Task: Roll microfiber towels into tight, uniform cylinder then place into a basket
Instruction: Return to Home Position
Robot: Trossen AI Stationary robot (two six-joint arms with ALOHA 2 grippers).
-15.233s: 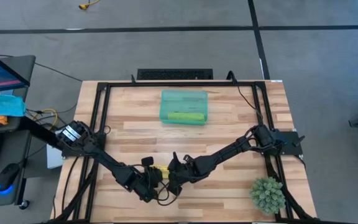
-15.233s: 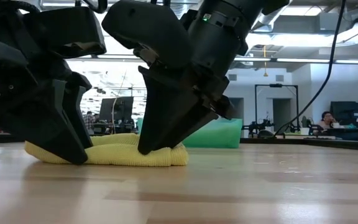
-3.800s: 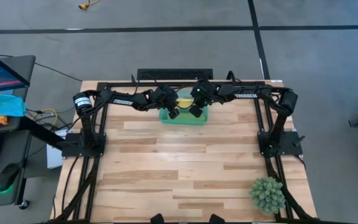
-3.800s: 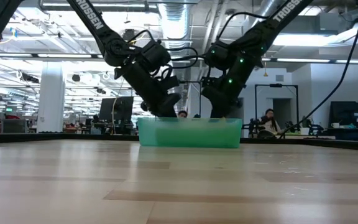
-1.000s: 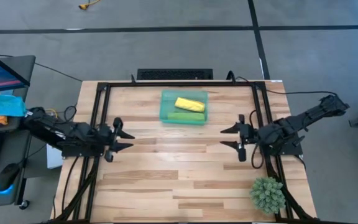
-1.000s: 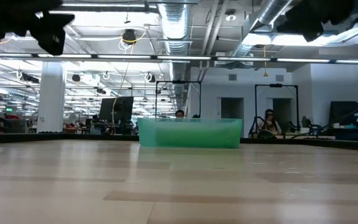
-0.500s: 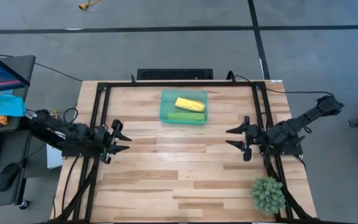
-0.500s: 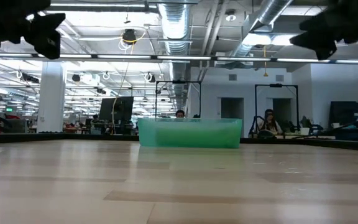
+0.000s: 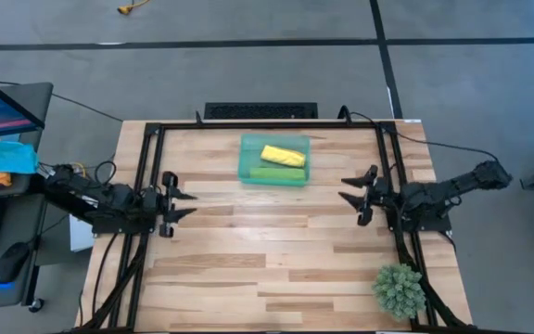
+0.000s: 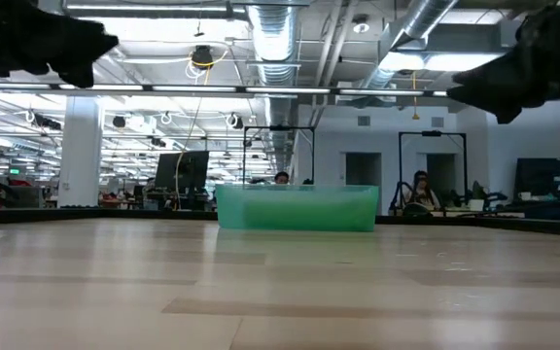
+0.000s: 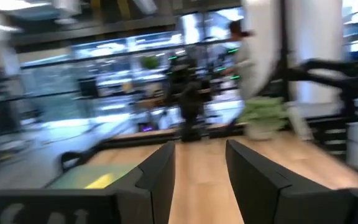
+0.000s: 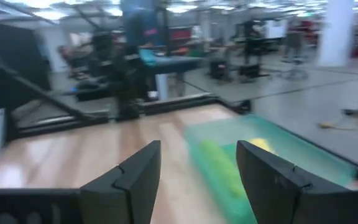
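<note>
The teal basket (image 9: 274, 160) stands at the table's far middle. Inside it lie two rolled microfiber towels: the yellow one (image 9: 283, 155) toward the far side and the lime green one (image 9: 276, 173) along the near wall. My left gripper (image 9: 189, 204) hovers open over the table's left side, well clear of the basket and pointing toward the right. My right gripper (image 9: 343, 189) hovers open over the right side and points toward the left. Nothing is between either pair of fingers, as the left wrist view (image 11: 199, 177) and the right wrist view (image 12: 197, 174) show.
A small green potted plant (image 9: 399, 289) stands at the table's near right corner. A black frame (image 9: 267, 125) runs along the table's far, left and right sides. The wood between the two grippers is bare. People sit at desks in the room beyond (image 10: 421, 190).
My right arm has folded back toward its base at the table's right edge. Its gripper has risen and drifted toward the far right, staying open. Both rolled towels lie unmoved in the basket.
</note>
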